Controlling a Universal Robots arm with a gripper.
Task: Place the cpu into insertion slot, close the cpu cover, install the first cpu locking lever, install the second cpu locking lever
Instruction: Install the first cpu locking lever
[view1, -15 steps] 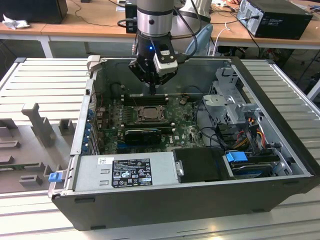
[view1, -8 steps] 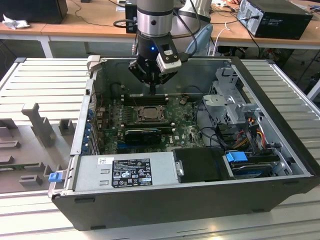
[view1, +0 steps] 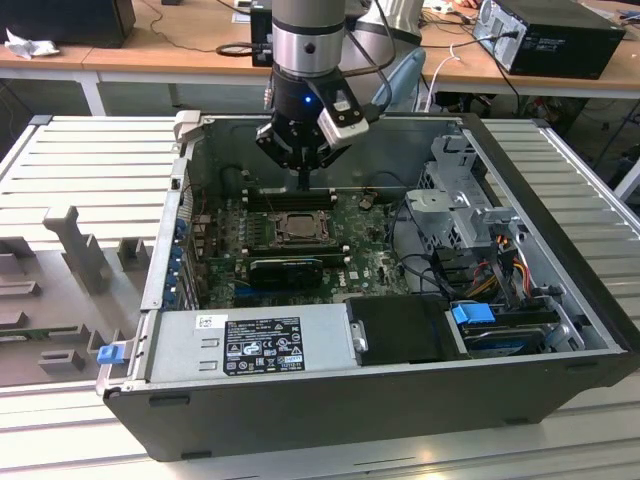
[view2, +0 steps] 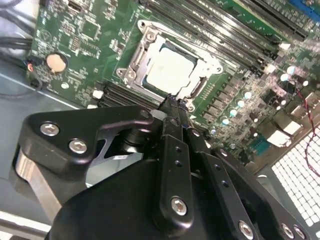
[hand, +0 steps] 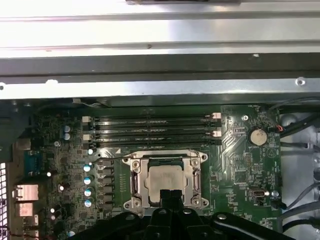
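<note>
The cpu (hand: 164, 180) (view2: 170, 67), a pale silver square, lies flat in the insertion slot (view1: 278, 232) on the green board. The cpu cover (hand: 195, 181) (view2: 137, 60), a silvery frame, lies down around it with the chip showing through its window. My gripper (view1: 303, 183) hangs a little above the board, over the socket's edge on the memory-slot side. In both wrist views its black fingers (view2: 172, 107) (hand: 170, 196) are pressed together with nothing between them, their tips at the socket's rim.
Long black memory slots (hand: 150, 131) run beside the socket. A black card (view1: 285, 270), a grey power supply (view1: 250, 345), a drive cage (view1: 460, 200) and cables (view1: 500, 270) crowd the open case. Its metal walls (view1: 175, 200) rise all around.
</note>
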